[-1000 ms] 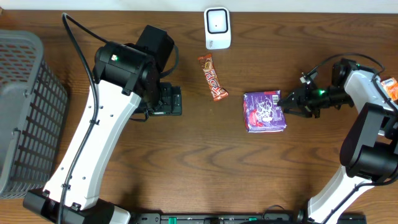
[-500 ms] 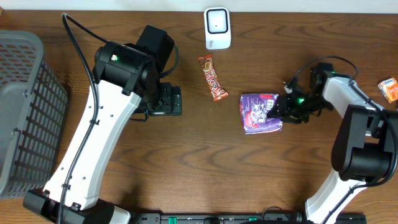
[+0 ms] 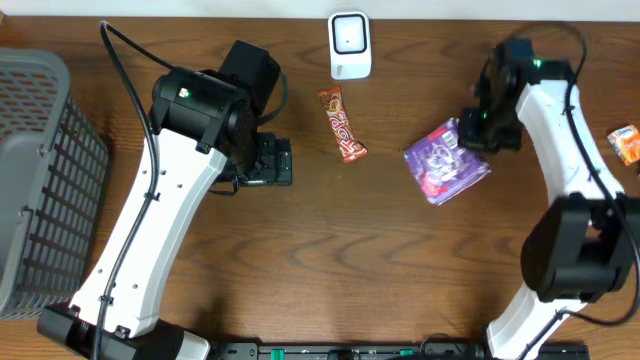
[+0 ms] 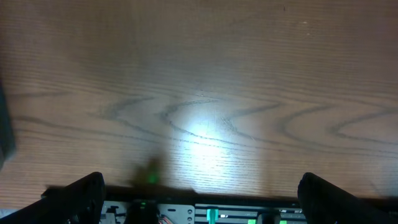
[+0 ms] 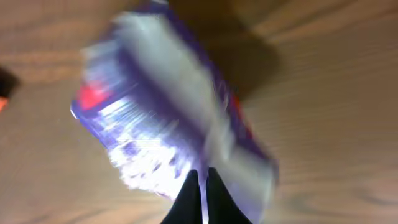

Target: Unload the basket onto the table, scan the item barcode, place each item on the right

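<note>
Purple crinkly plastic snack packet (image 3: 447,160) hangs tilted over the table's right side, its edge pinched between the closed fingers of the right gripper (image 5: 200,177). Level with it on the left, the left gripper (image 4: 199,193) is spread wide over the brown wooden table (image 3: 330,260), holding nothing. Farther back lies a brown-and-orange wrapped candy bar (image 3: 342,125), and beyond it, at the far edge, the white boxy barcode scanner (image 3: 350,45).

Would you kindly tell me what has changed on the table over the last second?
The right gripper closed on the purple foil snack packet, shifted it a little forward and to the right, and turned it askew. The left gripper stayed open and still; the brown candy bar, white scanner and grey mesh basket did not move.
</note>
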### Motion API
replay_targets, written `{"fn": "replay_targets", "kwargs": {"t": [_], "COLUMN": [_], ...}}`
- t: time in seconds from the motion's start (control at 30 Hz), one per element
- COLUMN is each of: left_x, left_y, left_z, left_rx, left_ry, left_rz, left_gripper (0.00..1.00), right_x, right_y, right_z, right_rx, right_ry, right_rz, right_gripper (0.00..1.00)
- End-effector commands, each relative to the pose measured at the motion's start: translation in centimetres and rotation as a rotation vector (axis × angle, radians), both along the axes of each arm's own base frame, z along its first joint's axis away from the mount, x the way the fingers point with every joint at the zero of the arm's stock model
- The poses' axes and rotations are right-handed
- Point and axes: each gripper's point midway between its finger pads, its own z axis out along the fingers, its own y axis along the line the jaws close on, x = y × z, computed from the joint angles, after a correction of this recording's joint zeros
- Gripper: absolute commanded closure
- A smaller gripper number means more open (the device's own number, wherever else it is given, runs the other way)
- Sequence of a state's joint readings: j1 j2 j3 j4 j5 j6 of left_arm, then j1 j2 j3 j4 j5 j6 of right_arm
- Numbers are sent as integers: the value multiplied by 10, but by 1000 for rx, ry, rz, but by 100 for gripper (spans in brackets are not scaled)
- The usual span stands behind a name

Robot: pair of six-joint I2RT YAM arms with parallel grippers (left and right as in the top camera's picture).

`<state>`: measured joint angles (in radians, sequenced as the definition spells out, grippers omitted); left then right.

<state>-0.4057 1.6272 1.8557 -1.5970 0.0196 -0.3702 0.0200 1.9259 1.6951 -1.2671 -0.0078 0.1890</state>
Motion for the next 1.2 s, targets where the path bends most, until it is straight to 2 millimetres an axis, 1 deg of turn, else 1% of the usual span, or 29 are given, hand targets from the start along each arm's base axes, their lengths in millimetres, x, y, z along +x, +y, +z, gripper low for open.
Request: {"fn": "replay_targets", "kwargs": {"t": [0.0, 0.07, 0.17, 0.2, 0.23, 0.27, 0.3, 0.33, 0.37, 0.4, 0.43, 0.47, 0.53, 0.57, 0.63, 0.7, 0.77, 0.87, 0.93, 1.0, 1.17], "left_x": [0, 0, 0, 0, 0, 0, 0, 0, 0, 0, 0, 0, 0, 0, 0, 0, 0, 0, 0, 0, 0], "left_y": [3, 3, 3, 3, 3, 3, 3, 3, 3, 3, 3, 3, 3, 3, 3, 3, 3, 3, 3, 3, 3], "left_z": [-1, -1, -1, -1, -1, -1, -1, -1, -1, -1, -1, -1, -1, -1, -1, -1, -1, -1, -1, -1, -1], "left_rx": [7, 7, 7, 8, 7, 7, 7, 7, 7, 7, 8, 8, 8, 7, 7, 7, 7, 8, 7, 7, 7], "left_ry": [6, 6, 6, 6, 6, 6, 6, 6, 6, 6, 6, 6, 6, 6, 6, 6, 6, 6, 6, 6, 6], "left_rz": [16, 16, 16, 16, 16, 16, 16, 16, 16, 16, 16, 16, 16, 16, 16, 16, 16, 16, 16, 16, 16], "left_gripper": [2, 2, 2, 2, 2, 2, 2, 2, 2, 2, 2, 2, 2, 2, 2, 2, 2, 2, 2, 2, 2], "right_x": [5, 2, -3, -4, -5, -7, -10, -11, -14, -19, -21, -25, -31, -33, -35, -31, -26, -20, -18, -17, -22], "right_y": [-23, -14, 5, 11, 14, 18, 34, 38, 44, 45, 43, 36, 36, 37, 34, 36, 37, 32, 26, 23, 23], "right_z": [36, 34, 27, 24, 21, 18, 9, 6, 0, -9, -15, -26, -41, -45, -49, -51, -51, -51, -55, -60, -84], "right_rx": [-342, -410, -422, -411, -399, -371, -281, -256, -225, -238, -263, -330, -391, -415, -526, -599, -620, -642, -639, -637, -632], "right_ry": [-86, -86, -78, -75, -69, -59, -37, -30, -18, -4, 2, 5, 9, 10, -10, -62, -99, -125, -135, -141, -153], "right_rz": [-31, 6, 60, 73, 77, 86, 139, 156, 178, 189, 194, 188, 227, 246, 286, 301, 282, 267, 245, 232, 265], "right_gripper": [99, 99, 99, 93, 84, 65, 51, 47, 43, 40, 38, 35, 31, 29, 23, 18, 17, 21, 24, 28, 28]}}
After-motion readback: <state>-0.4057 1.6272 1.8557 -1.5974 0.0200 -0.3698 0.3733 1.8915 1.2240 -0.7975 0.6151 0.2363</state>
